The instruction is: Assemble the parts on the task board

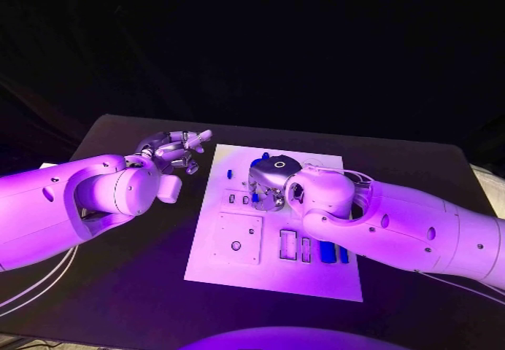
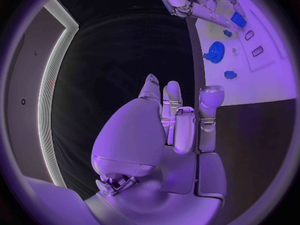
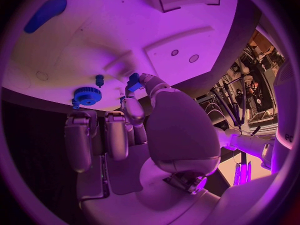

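Observation:
The white task board (image 1: 276, 275) lies mid-table. My right hand (image 1: 269, 182) hovers low over its upper middle and pinches a small blue part (image 3: 133, 79) between thumb and a fingertip, close above the board (image 3: 125, 30). A blue gear (image 3: 87, 95) sits on the board beside that hand, with a small blue peg (image 3: 99, 79) near it and an oblong blue part (image 3: 45, 14) further off. My left hand (image 1: 175, 152) hangs off the board's left edge, fingers apart, holding nothing. From the left wrist, the gear (image 2: 215, 51) and a small blue part (image 2: 230, 75) show on the board.
Two blue parts (image 1: 333, 252) lie at the board's lower right, beside pale slots (image 1: 287, 244) and a square raised plate (image 1: 240, 237). A small blue peg (image 1: 228, 173) stands near the board's left edge. White cables (image 1: 37, 281) trail off the table's left.

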`<move>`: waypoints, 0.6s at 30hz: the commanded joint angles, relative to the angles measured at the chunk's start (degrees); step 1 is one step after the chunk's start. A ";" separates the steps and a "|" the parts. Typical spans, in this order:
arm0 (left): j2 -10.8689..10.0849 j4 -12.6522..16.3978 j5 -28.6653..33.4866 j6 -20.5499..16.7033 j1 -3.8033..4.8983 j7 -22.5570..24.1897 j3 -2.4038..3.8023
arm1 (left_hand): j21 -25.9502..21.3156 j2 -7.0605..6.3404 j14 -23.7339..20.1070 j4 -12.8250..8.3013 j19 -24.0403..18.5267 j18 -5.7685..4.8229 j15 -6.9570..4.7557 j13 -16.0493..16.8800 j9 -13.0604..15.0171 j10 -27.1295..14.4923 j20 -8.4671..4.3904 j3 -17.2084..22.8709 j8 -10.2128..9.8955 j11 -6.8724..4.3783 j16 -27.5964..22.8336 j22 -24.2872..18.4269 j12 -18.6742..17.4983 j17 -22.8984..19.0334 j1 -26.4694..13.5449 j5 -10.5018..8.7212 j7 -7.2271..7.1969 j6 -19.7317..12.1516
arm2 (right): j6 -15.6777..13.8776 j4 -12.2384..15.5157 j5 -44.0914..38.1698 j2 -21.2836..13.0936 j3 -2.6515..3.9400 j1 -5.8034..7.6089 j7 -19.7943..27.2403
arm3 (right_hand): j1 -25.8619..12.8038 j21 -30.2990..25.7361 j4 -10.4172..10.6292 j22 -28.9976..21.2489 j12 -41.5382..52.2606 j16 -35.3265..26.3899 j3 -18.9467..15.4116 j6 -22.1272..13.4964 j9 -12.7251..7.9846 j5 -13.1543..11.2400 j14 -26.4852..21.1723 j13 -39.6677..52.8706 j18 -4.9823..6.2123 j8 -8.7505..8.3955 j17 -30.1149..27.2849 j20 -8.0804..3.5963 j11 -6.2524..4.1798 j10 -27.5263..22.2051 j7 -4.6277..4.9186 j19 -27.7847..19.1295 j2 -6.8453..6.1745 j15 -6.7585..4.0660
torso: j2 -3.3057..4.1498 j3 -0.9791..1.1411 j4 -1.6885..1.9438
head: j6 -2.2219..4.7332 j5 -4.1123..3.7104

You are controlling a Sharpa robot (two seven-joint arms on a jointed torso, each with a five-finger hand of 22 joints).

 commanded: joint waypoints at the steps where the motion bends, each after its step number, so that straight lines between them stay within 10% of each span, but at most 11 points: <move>1: 0.14 0.17 1.08 0.03 0.11 1.72 0.05 | -0.18 0.45 0.96 -0.35 -0.39 0.44 0.39 -0.09 -0.08 -0.36 0.04 0.02 -0.16 0.05 -0.17 0.03 -0.34 2.92 -0.21 -0.03 -0.13 -0.32 | 1.06 -0.17 -1.78 0.25 -0.10 -0.02 -0.89 | 0.42 -0.29 0.02 9.81 -0.22 -0.15 0.36 0.22 0.09 -0.39 4.57 -0.05 0.06 0.19 9.12 -0.21 -0.22 -0.19 0.14 2.97 -0.34 -0.36 | 0.04 0.02 -0.07 | -0.06 0.00; 18: 0.36 0.05 1.06 0.87 0.10 1.53 0.05 | -0.38 0.58 0.92 -0.38 -0.48 0.50 0.43 -0.14 -0.08 -0.45 0.11 0.07 -0.13 0.09 -0.21 -0.14 -0.33 2.85 -0.21 -0.04 -0.08 -0.42 | -0.19 -1.37 -2.19 0.91 -0.41 -0.79 -0.59 | 0.03 -0.55 0.17 9.43 -0.82 -0.38 0.30 -0.18 0.03 -0.80 4.50 -0.46 0.16 -0.07 8.86 -0.17 -0.07 -0.54 0.34 2.74 -0.73 -0.25 | -0.01 0.02 0.00 | -0.28 -0.02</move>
